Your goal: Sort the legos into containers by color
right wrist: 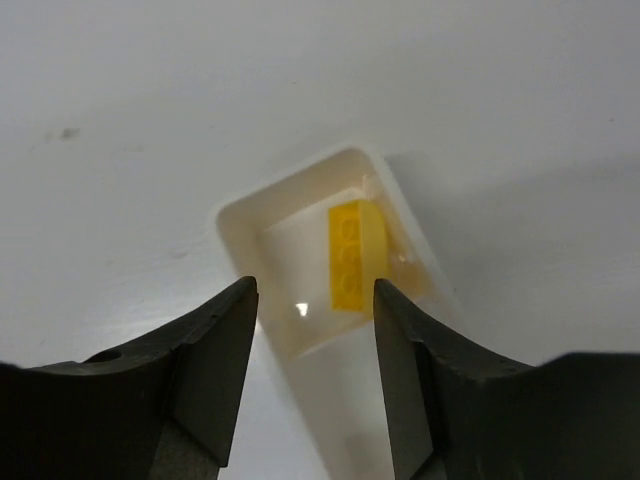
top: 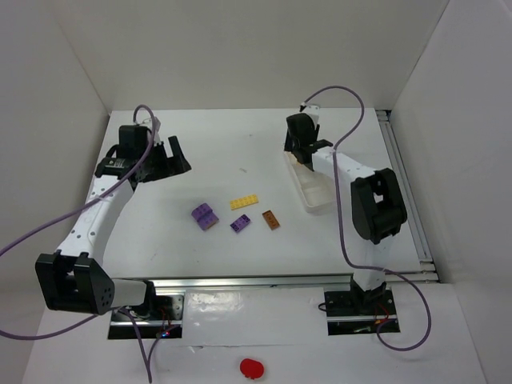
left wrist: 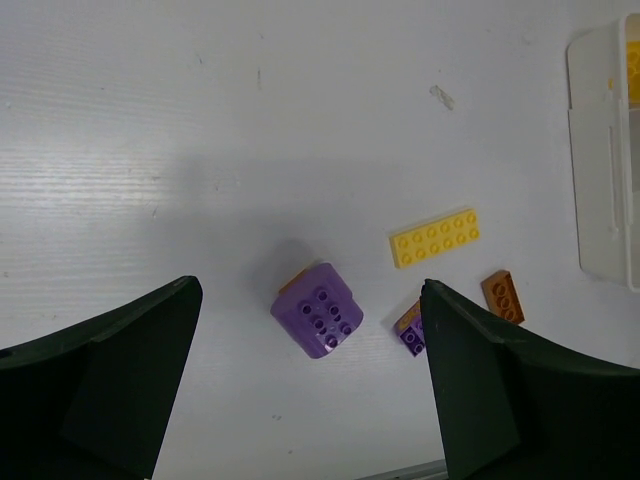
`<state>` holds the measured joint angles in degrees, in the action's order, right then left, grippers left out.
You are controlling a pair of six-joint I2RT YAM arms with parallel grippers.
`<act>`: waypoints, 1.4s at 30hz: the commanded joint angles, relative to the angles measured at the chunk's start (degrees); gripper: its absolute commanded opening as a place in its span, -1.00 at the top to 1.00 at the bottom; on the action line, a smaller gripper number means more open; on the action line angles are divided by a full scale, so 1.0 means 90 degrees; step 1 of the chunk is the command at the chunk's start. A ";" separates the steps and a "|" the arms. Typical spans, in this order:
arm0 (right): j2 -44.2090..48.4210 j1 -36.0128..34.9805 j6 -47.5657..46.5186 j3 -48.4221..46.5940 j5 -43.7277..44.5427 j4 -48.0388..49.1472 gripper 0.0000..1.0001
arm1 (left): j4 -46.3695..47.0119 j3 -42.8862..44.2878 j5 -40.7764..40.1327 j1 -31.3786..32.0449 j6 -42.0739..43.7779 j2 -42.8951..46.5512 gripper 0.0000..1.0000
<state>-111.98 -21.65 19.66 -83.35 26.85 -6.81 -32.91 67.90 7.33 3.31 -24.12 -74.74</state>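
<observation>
The white tray [top: 316, 190] lies at the right of the table. My right gripper [top: 299, 154] hangs open over its far end; in the right wrist view a yellow lego [right wrist: 356, 254] lies in the tray's end compartment [right wrist: 290, 260], beyond my gripper [right wrist: 315, 300]. On the table lie a big purple lego [top: 205, 216], a small purple lego [top: 240, 224], a flat yellow lego [top: 244, 202] and an orange-brown lego [top: 271, 219]. My left gripper [top: 178, 158] is open and empty at the far left. The left wrist view shows the big purple lego [left wrist: 318, 310], yellow lego [left wrist: 435, 237], orange-brown lego [left wrist: 502, 296] and tray [left wrist: 600, 160].
White walls enclose the table on the left, back and right. An aluminium rail [top: 272, 282] runs along the near edge. A red object [top: 251, 367] lies on the floor in front.
</observation>
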 commanded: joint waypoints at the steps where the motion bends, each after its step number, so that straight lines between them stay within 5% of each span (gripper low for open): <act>1: 0.1064 -0.0678 -0.0124 0.0529 -0.0374 0.0210 -0.14 | 0.0033 0.0405 -0.0228 0.0032 0.0072 0.0033 -1.00; 6: 0.1320 -0.1382 -0.0124 0.0931 -0.1020 -0.0239 -0.66 | -0.0113 0.0600 -0.1029 0.0032 0.0004 0.0091 -1.00; 9: 0.1057 -0.1861 -0.0124 0.0835 -0.1176 -0.0727 -0.79 | -0.0172 0.0600 -0.1185 0.0032 -0.0064 0.0208 -1.00; 14: 0.0997 -0.2477 -0.0660 0.0902 -0.0856 -0.1058 -0.72 | -0.0172 0.0483 -0.1186 0.0032 -0.0064 0.0394 -1.00; 17: 0.0773 -0.2477 -0.1284 0.0902 -0.1446 -0.1313 -1.00 | -0.0172 0.0366 -0.1186 0.0032 -0.0064 0.0453 -1.00; 29: -0.0350 -0.2800 -0.2467 0.0521 -0.1489 -0.1432 -1.00 | -0.0231 0.0307 -0.1059 0.0032 -0.0006 0.0511 -1.00; 35: -0.1071 -0.2721 -0.2468 -0.0005 -0.1353 -0.1197 -1.00 | -0.0231 0.0307 -0.1059 0.0032 -0.0006 0.0511 -1.00; 42: -0.1346 -0.2175 -0.2214 -0.0299 -0.2269 -0.0748 -0.88 | -0.0289 0.0307 -0.1118 0.0032 -0.0006 0.0569 -1.00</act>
<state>-121.73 -43.75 -0.93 -85.73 9.98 -14.37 -35.24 70.87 -2.42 3.49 -24.21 -71.75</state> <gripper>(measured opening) 0.982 1.001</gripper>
